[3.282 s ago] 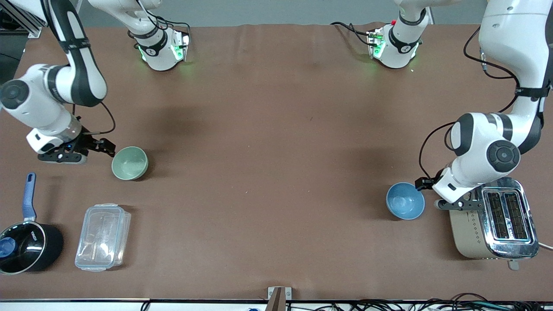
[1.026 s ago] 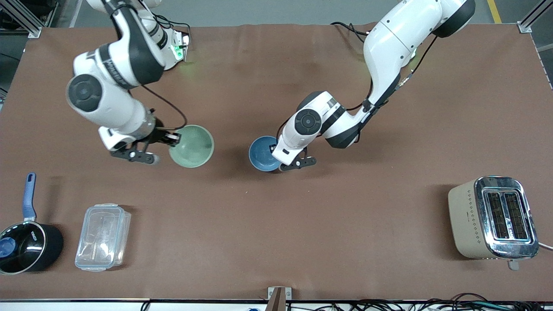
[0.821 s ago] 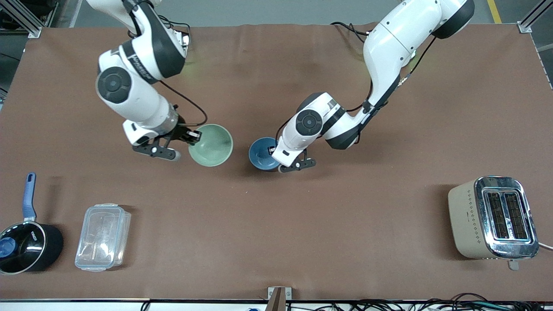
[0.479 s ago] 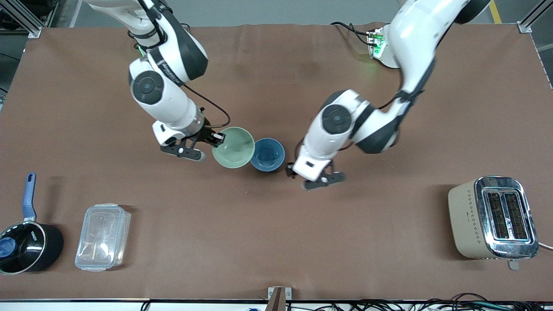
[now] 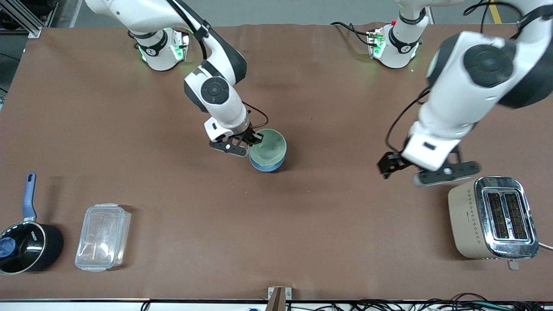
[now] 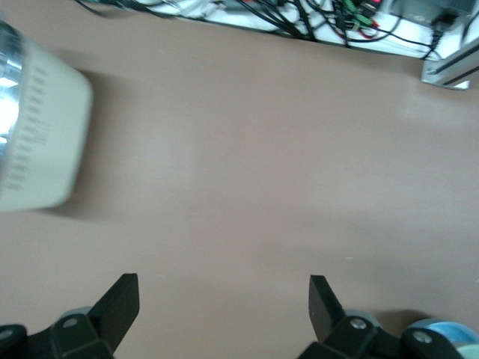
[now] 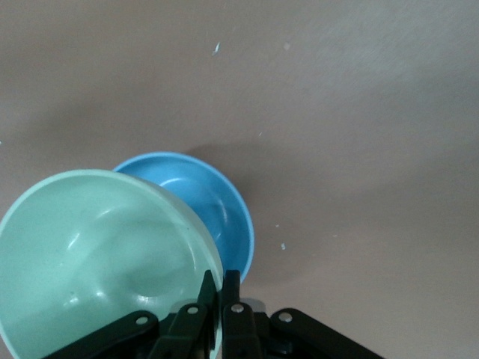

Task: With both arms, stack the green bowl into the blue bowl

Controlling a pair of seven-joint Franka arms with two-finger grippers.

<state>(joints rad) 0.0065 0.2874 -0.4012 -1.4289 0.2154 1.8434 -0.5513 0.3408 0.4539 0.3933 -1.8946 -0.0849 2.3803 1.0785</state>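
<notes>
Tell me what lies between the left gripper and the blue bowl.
Nothing: in the front view only bare brown table separates the open left gripper from the blue bowl, over which the right gripper holds the green bowl.

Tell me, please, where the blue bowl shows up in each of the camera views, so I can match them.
Front view: the blue bowl stands mid-table, mostly covered by the green bowl that the right claw holds over it.
Left wrist view: only a sliver of its rim shows at the frame's edge.
Right wrist view: it sits on the table under the tilted green bowl.
Shared landmark: the green bowl, though the left wrist view shows a mere trace.
</notes>
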